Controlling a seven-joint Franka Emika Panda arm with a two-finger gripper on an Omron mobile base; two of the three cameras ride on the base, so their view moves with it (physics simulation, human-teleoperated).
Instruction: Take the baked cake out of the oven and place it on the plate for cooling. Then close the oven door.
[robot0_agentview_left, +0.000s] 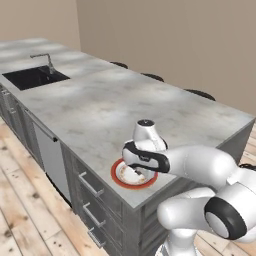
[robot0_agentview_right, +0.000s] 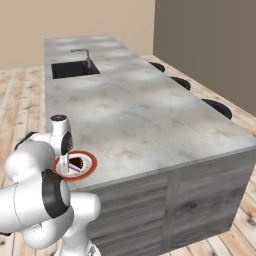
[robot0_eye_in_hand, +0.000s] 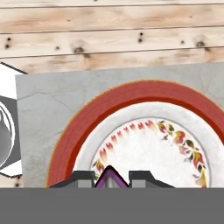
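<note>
Gripper (robot0_eye_in_hand: 111, 178) clamped narrow on the cake (robot0_agentview_right: 76, 164), a dark slice with a purple tip wedged between the fingertips (robot0_eye_in_hand: 83, 177). Hung directly over the plate (robot0_agentview_right: 89, 167), cake low above or on its white centre, contact unclear. Plate sat near the front edge of the grey marble island counter (robot0_agentview_left: 115, 112). Farther along the counter, black sink (robot0_agentview_right: 74, 69) with faucet (robot0_agentview_right: 86, 55). Beyond the far edge, dark stools (robot0_agentview_right: 218, 107).
</note>
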